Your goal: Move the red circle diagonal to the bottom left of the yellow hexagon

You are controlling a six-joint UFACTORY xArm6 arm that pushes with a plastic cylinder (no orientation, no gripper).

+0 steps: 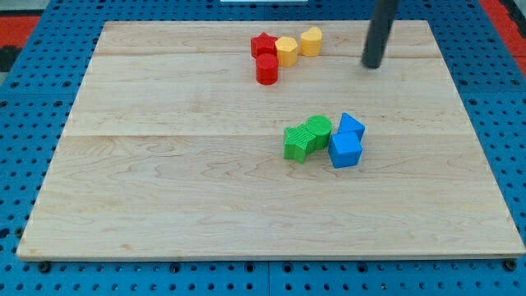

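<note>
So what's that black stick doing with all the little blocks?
My tip is at the view's top right, touching nothing. The red circle already sits just below and left of the yellow hexagon, beside a red star and another yellow block. Green and blue blocks cluster mid-board.

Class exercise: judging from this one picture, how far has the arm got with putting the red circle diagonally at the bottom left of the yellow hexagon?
Looks done: the red circle already sits below-left of the yellow hexagon, touching it. In hand: nothing; my tip stands apart at the view's right, touching no block. Left: at most a check; the red star crowds that pair.
</note>
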